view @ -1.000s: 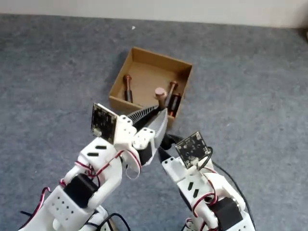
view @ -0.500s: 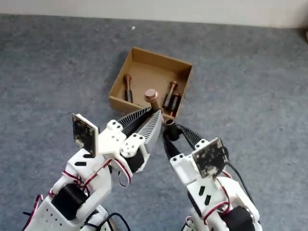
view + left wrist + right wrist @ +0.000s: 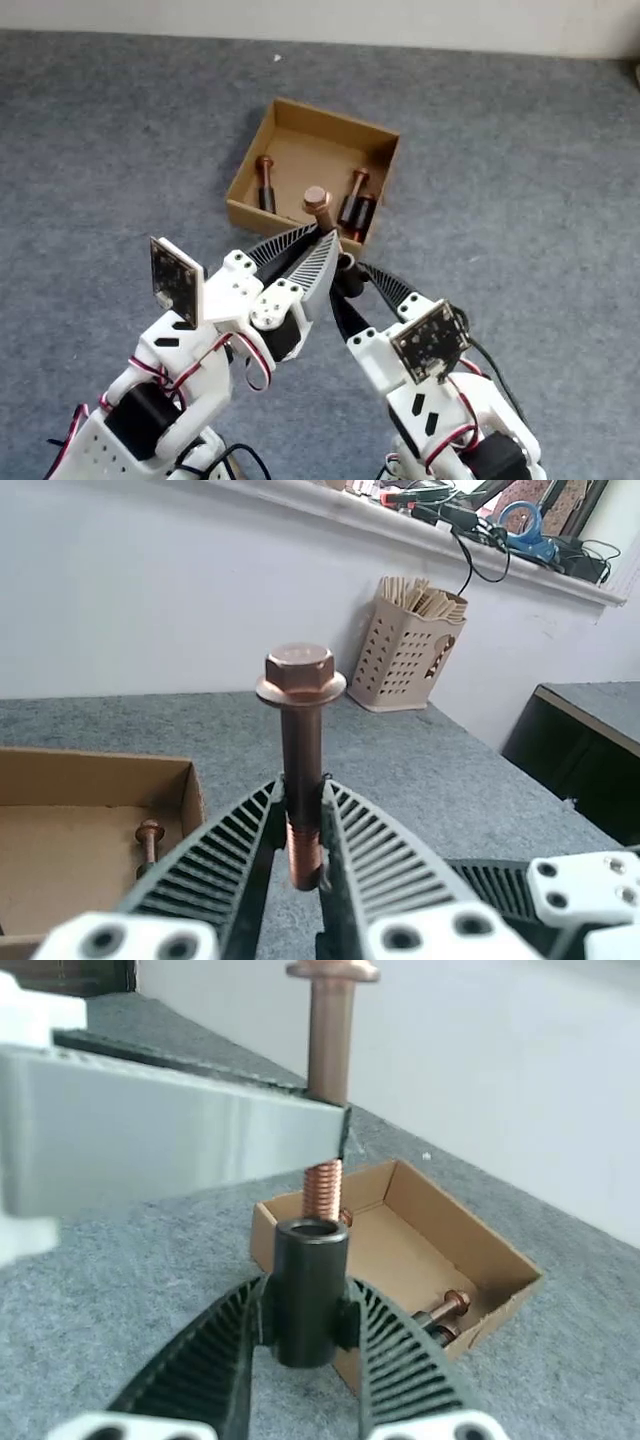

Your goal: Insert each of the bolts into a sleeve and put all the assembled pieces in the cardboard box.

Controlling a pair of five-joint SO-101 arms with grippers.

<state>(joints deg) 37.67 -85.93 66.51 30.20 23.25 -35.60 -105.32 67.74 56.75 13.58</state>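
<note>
My left gripper (image 3: 302, 825) is shut on a copper bolt (image 3: 301, 750), held upright with its hex head on top; in the high view the bolt (image 3: 318, 205) stands just in front of the cardboard box (image 3: 290, 115). My right gripper (image 3: 305, 1325) is shut on a black sleeve (image 3: 308, 1290), upright with its bore open upward. The bolt's threaded tip (image 3: 322, 1192) hangs right above the sleeve's mouth, nearly touching. In the high view the sleeve (image 3: 345, 275) sits just beside the left gripper's fingers (image 3: 310, 262). The box holds three assembled pieces (image 3: 357, 205).
Grey carpet (image 3: 520, 180) surrounds the box on all sides. A beige slotted holder (image 3: 410, 660) with sticks stands by the wall, and a dark table (image 3: 590, 740) lies off to one side.
The left arm swung its bolt out from over the box edge and rose a little. The right gripper brought the sleeve under the bolt's tip, closing the gap between them.
</note>
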